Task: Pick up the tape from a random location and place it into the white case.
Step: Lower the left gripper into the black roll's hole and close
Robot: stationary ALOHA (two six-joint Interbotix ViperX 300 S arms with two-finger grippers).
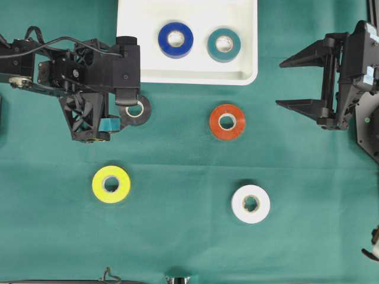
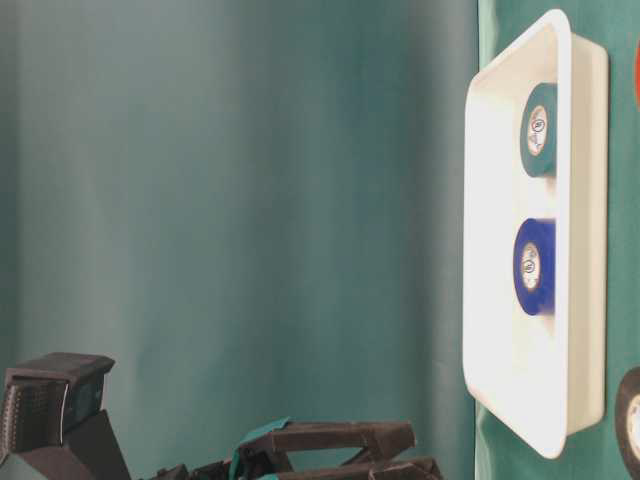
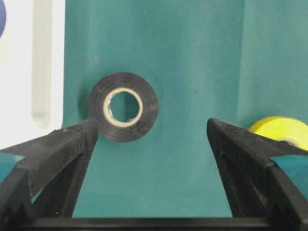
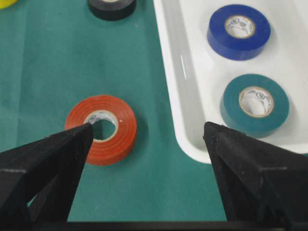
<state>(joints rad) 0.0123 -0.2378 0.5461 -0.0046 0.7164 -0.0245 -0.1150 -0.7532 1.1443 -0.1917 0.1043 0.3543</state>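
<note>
L gripper (image 3: 153, 139) wide open over black tape (image 3: 123, 107), R gripper (image 4: 147, 137) open, orange tape (image 4: 101, 129) beside white case (image 4: 179, 91).

Overhead straight down, table-level sideways, wrist views close, all sharing the white case (image 1: 188, 76)

left gripper (image 1: 109, 109) jaws spread wide, apparently angled down | right gripper (image 1: 291, 83) jaws wide, tilted down

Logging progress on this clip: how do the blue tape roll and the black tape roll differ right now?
The blue tape lies inside the white case; the black tape lies on the green cloth just outside it. The black is partly covered by the open left end effector; the blue is unobstructed. Both lie flat.
</note>
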